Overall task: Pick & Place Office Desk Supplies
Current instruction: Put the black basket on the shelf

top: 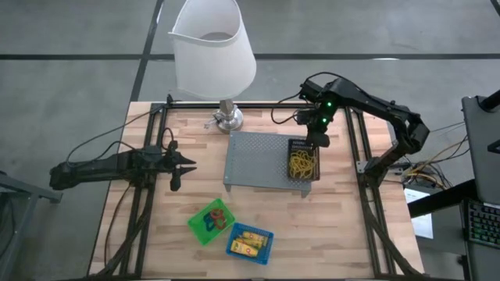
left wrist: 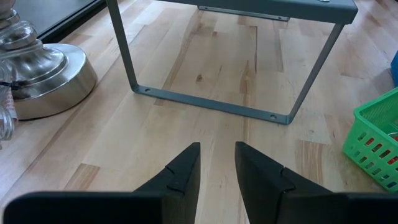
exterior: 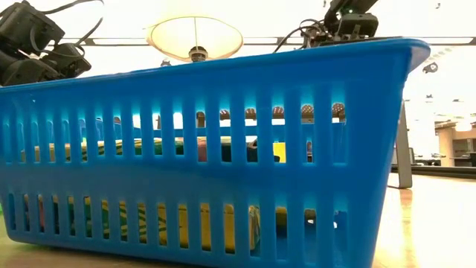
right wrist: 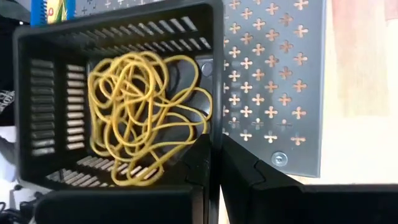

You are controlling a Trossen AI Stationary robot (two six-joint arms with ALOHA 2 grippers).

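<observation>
A black bin point(right wrist: 53, 106) full of yellow rubber bands point(right wrist: 143, 112) is at the right end of the grey mesh tray point(top: 254, 160). My right gripper point(right wrist: 217, 146) is above it, shut on its wall. My left gripper point(left wrist: 217, 149) hovers open over bare wood at the table's left point(top: 186, 168), with nothing between its fingers. A green bin point(top: 209, 221) with red and blue loops and a blue bin point(top: 250, 242) with yellow sticks stand near the front edge. The blue bin point(exterior: 208, 149) fills the low view. My right gripper pinches the black bin's side wall at its upper edge point(right wrist: 215, 124), close to a corner. One finger point(right wrist: 198, 165) is inside the bin and the other point(right wrist: 245, 171) outside. The fingers slant down from above. I cannot tell whether the bin's bottom touches the tray.
A white-shaded lamp point(top: 215, 55) stands at the back on a silver base point(top: 228, 119), also seen close to my left gripper point(left wrist: 43, 74). The tray's metal leg frame point(left wrist: 211, 102) stands ahead of my left gripper. Free wood lies at the front left and front right.
</observation>
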